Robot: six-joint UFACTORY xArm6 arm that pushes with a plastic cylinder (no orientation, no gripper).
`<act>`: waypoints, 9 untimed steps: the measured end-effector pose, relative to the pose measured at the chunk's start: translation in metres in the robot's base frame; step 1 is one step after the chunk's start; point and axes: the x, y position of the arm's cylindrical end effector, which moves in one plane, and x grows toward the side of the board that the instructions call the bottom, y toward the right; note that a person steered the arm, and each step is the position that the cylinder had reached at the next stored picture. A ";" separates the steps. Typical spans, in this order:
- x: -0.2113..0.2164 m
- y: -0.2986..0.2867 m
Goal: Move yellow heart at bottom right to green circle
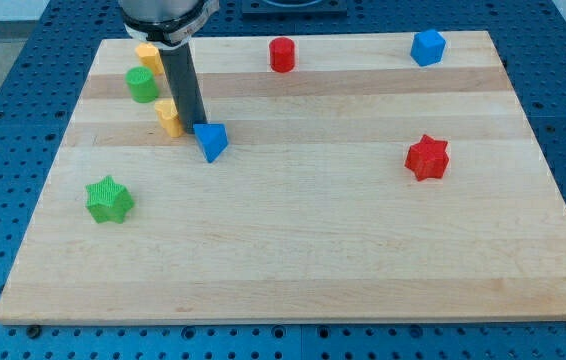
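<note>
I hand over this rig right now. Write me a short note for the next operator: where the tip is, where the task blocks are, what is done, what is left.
My tip stands at the board's upper left, just right of the yellow heart and right above the blue triangle; whether it touches either I cannot tell.
The green circle lies up-left of the heart, a small gap between them. A second yellow block sits above the circle.
Done: the heart is near the circle.
Left: close the gap, likely by pushing the heart up and toward the view's left.
</note>
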 end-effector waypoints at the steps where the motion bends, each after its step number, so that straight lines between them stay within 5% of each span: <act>1: -0.003 0.018; 3: -0.035 0.018; 9: -0.032 -0.024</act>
